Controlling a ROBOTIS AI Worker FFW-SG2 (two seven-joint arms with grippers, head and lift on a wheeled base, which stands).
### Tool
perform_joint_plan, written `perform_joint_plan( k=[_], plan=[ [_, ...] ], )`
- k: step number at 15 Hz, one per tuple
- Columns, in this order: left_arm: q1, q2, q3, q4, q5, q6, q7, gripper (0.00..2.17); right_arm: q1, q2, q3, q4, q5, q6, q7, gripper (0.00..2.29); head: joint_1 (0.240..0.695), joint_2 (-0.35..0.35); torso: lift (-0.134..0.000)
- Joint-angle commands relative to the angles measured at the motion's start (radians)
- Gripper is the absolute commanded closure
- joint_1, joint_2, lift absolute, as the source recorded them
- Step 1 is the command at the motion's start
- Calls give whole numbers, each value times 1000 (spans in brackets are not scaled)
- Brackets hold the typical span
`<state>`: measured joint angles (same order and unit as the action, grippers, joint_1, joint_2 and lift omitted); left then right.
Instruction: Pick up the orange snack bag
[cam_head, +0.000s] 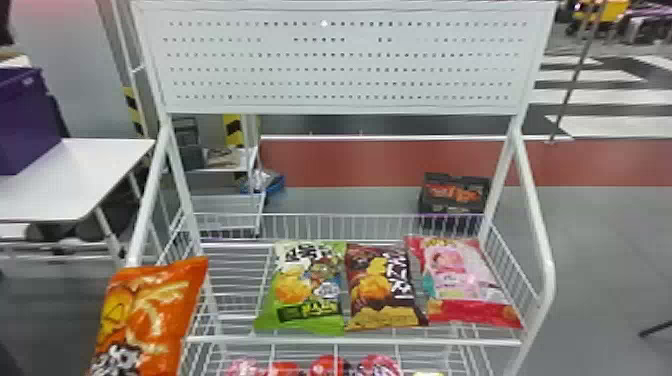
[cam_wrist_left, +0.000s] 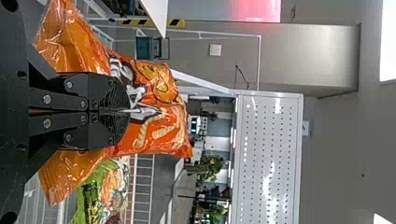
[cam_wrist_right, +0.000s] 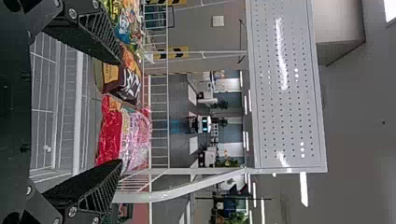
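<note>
White rack (cam_head: 350, 341) is standing on grey floor (cam_head: 600, 250), other snacks (cam_head: 385, 290) lying on it. Left gripper (cam_wrist_left: 129, 111) is pinching orange bag (cam_head: 150, 320) at its lower half, fingers nearly meeting; bag is sitting upright by rack's left side. Right gripper (cam_wrist_right: 120, 111) is gaping, empty. Bag is looking light, puffy, slick, crushable; low central pinch is probably suiting it. Front is carrying bold black-and-white lettering.

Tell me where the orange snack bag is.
The orange snack bag is at the head view's lower left, by the left end of the white rack, left of the green bag, held in the left gripper.
</note>
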<state>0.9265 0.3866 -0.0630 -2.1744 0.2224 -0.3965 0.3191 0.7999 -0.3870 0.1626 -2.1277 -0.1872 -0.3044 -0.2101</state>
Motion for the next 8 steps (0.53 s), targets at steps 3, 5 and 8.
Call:
perform_joint_plan(
  k=[3, 5, 8],
  plan=[
    [0, 0, 0, 4, 0, -6, 2, 1328, 5, -4, 0, -5, 0, 0, 0, 144, 499, 0, 0],
    [2, 0, 0, 4, 0, -6, 2, 1328, 7, -4, -2, -8, 0, 0, 0, 144, 499, 0, 0],
    [2, 0, 0, 4, 0, -6, 2, 1328, 9, -7, -2, -9, 0, -3, 0, 144, 499, 0, 0]
  ],
)
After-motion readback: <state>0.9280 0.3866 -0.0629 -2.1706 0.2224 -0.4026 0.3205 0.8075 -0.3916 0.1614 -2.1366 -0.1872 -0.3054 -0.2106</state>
